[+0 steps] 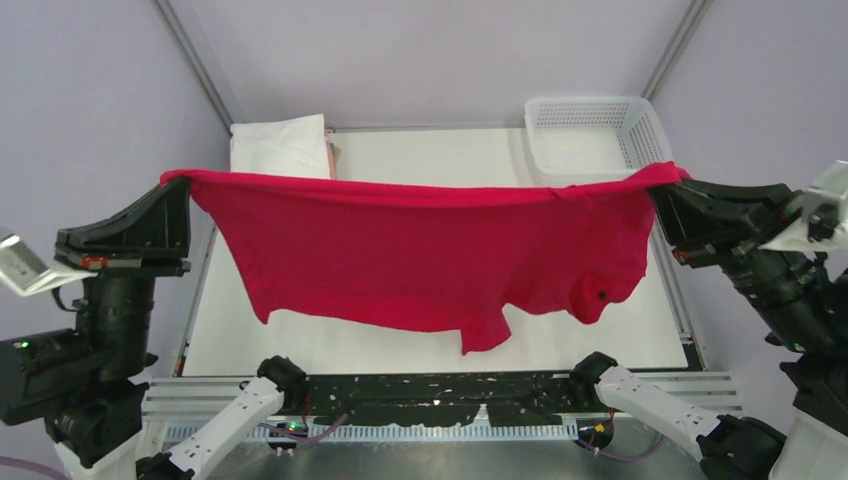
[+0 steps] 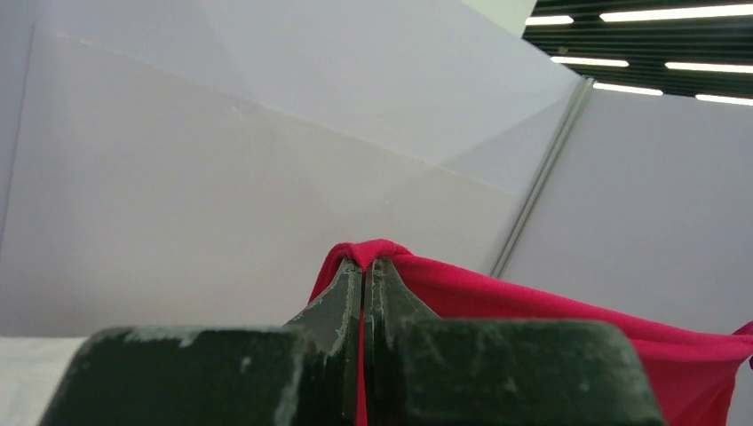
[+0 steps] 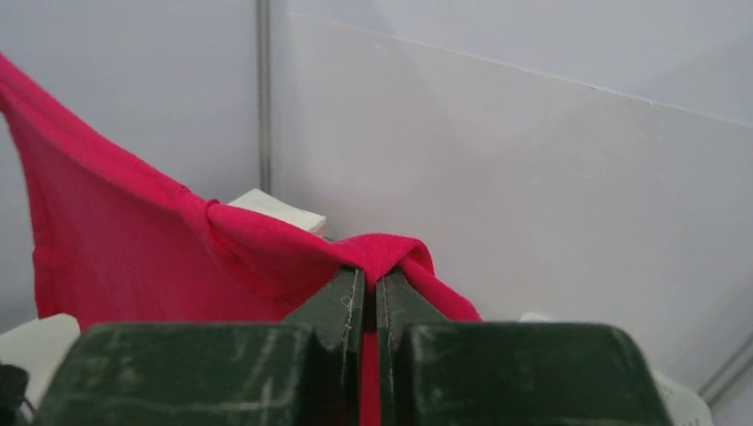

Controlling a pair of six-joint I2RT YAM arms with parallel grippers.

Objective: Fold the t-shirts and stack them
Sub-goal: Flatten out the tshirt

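**Red shirt strung between both arms above the table**

Top view: the red t-shirt hangs in the air over the table. Its upper edge is drawn into a nearly straight line from the left gripper to the right gripper, and each gripper is clamped on one end of that edge. The shirt's long axis runs left to right across the workspace. The body drapes down toward the arm bases, with a lumpy lobe at the lower right (probably a sleeve, though I cannot tell where the collar lies). Holding it spread this way likely lets the cloth hang open and flat, ready to be laid down for folding. A folded white shirt waits at the far left corner, and the mesh basket sits at the far right.

Left wrist view: the fingers are pressed together with a red fold pinched at their tips. The cloth runs off to the right.

Right wrist view: the same tight pinch shows here, with cloth bunched over the tips and a gathered twist leading away to the left.
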